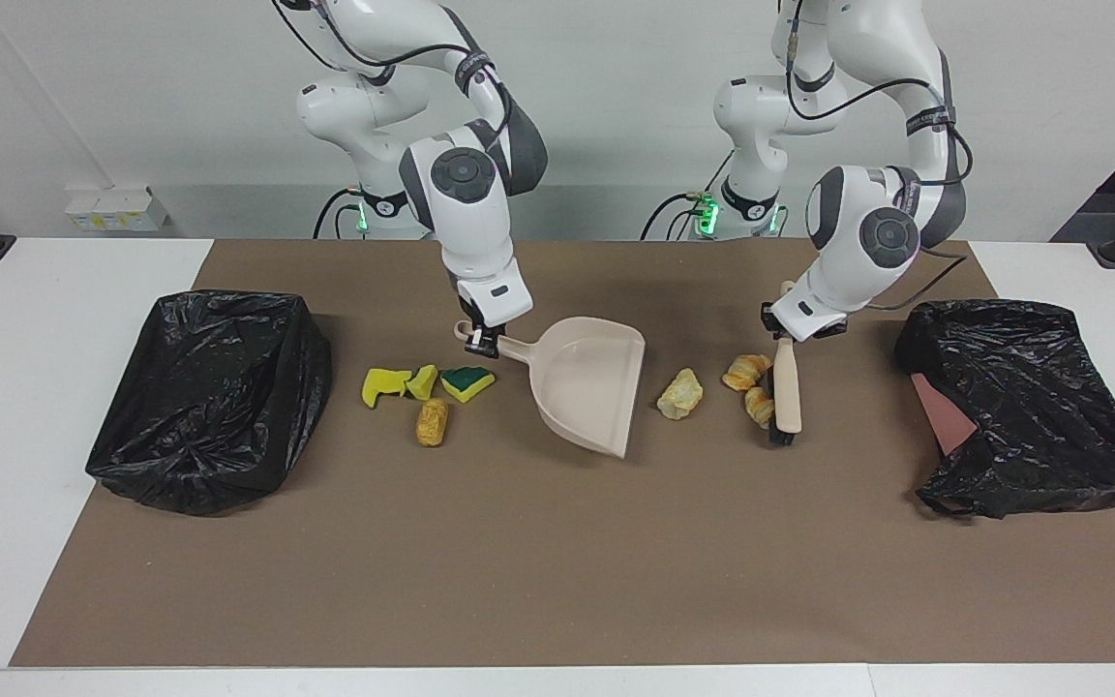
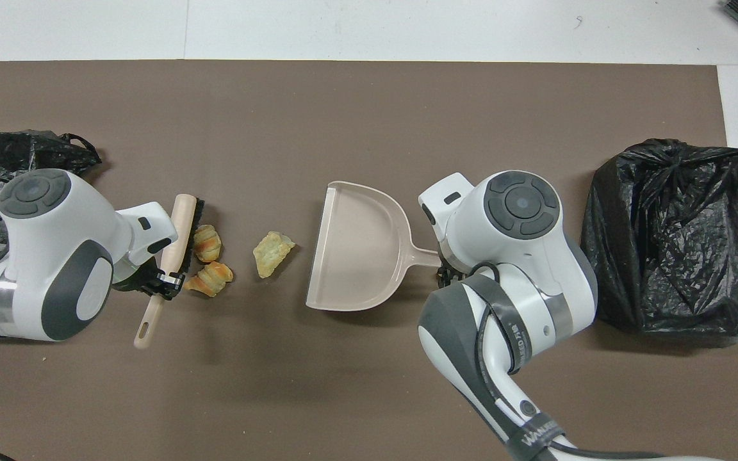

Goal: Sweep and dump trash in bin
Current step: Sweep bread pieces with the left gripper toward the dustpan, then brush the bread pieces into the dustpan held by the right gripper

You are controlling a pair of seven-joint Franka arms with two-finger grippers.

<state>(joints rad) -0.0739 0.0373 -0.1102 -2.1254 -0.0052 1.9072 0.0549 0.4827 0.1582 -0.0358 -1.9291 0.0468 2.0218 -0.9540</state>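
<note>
While nothing lies in the dustpan [image 1: 588, 379] or the bin [image 1: 214, 397] yet, the left hand [image 1: 783, 334] clamps the brush [image 1: 787, 387] against two bread pieces [image 1: 753, 385] mid-worktop. Gripping the dustpan's handle, the right hand [image 1: 482, 339] angles it toward a third piece [image 1: 680, 394]; sponge bits [image 1: 427, 381] lie unswept toward the bin.

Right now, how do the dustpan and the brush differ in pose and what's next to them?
The dustpan is open side up, its mouth facing the pale bread lump; the brush stands bristles-down against two croissant pieces. The dustpan is broad, the brush slim. Both are beige, each held by its handle.
</note>
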